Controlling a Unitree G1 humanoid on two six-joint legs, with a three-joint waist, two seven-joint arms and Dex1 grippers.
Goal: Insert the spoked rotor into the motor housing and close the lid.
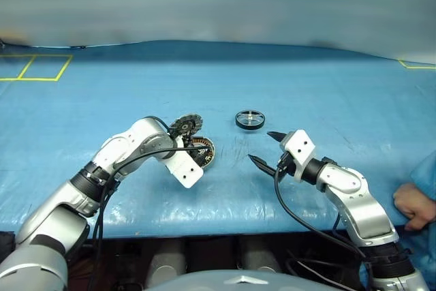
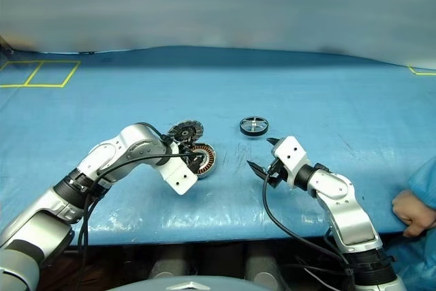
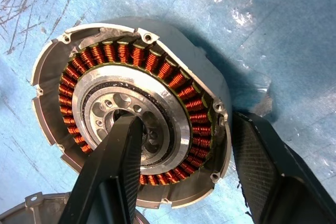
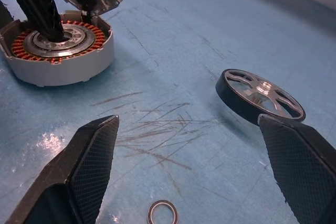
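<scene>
The left gripper [image 3: 184, 166] straddles the housing [image 3: 131, 114] wall beside its raised lid [image 1: 186, 126], the right gripper [image 1: 264, 148] spread wide near the rotor [image 1: 250, 120].

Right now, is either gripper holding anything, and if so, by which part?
The left gripper straddles the motor housing wall, one finger in its pale hub, the other outside; a firm clamp cannot be told. The right gripper is open and empty.

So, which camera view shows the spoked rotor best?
The right wrist view: the spoked rotor lies close on the blue table, its silver spokes and black rim plain. Both eye views show it small, beyond the right pincer. The left wrist view looks at the motor housing.
</scene>
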